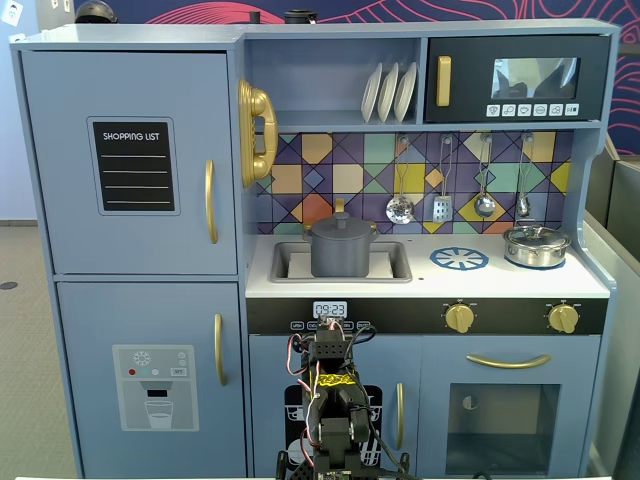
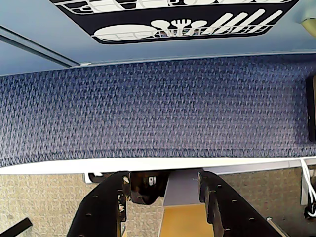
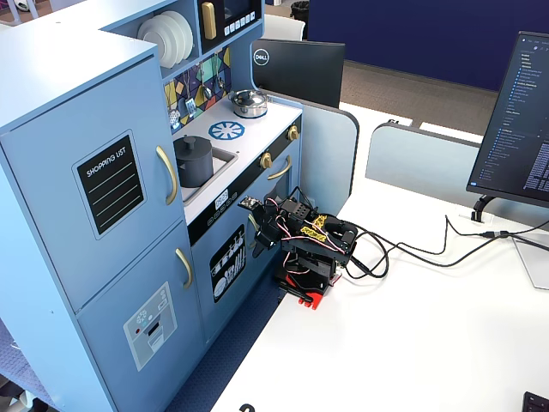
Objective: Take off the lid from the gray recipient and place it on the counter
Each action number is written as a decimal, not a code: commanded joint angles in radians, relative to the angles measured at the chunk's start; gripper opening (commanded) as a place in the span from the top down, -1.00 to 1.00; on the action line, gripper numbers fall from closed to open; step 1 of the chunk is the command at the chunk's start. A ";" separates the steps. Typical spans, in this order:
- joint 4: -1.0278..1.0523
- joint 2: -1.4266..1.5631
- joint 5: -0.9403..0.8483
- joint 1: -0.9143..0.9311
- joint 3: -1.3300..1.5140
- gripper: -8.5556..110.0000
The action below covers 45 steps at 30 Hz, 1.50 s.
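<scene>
Wrist view shows the claw (image 2: pixel 165 197) open and empty, low by the cabinet, so the lid (image 1: pixel 341 226) sits untouched on the gray recipient (image 1: pixel 341 254).

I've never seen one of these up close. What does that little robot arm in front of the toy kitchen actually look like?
The small black arm is built from blocky plastic segments, with loose red, white and black wires looping between its joints and a yellow tag near the top. It stands on a red base piece, and black cables trail away across the white table. In the wrist view, its gripper shows two dark, matte fingers dotted with small holes.
</scene>
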 commanded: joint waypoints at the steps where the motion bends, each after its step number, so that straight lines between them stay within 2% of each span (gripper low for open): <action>1: 0.176 -0.006 0.017 0.034 0.000 0.86; 11: 0.176 -0.006 0.020 0.017 0.000 0.86; 14: 0.164 -0.008 -0.055 0.034 -0.021 0.86; 19: -0.114 -0.118 -0.149 0.072 -0.276 0.86; 24: -0.413 -0.268 -0.121 0.072 -0.637 0.86; 29: -0.637 -0.359 -0.158 0.087 -0.827 0.86; 36: -0.726 -0.479 -0.202 0.124 -0.980 0.85; 41: -0.825 -0.568 -0.150 0.147 -1.008 0.68; 45: -0.936 -0.652 -0.129 0.144 -1.019 0.62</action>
